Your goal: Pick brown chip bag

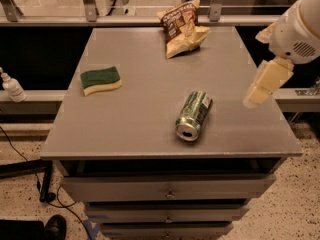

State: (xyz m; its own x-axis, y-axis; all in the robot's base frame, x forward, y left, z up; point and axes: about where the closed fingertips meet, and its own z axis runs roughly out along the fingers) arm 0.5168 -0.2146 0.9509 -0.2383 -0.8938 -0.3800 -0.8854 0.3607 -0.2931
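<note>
The brown chip bag (182, 28) lies at the far edge of the grey table (145, 114), a little right of centre, dark brown on top and tan-yellow below. My gripper (256, 95) hangs from the white arm (298, 31) over the table's right side, well to the right of and nearer than the bag. It touches nothing.
A green metal can (194, 115) lies on its side near the table's middle, left of the gripper. A green-and-yellow sponge (101, 80) sits at the left. Drawers (167, 190) are below the tabletop. A railing runs behind. A small bottle (11, 85) stands far left.
</note>
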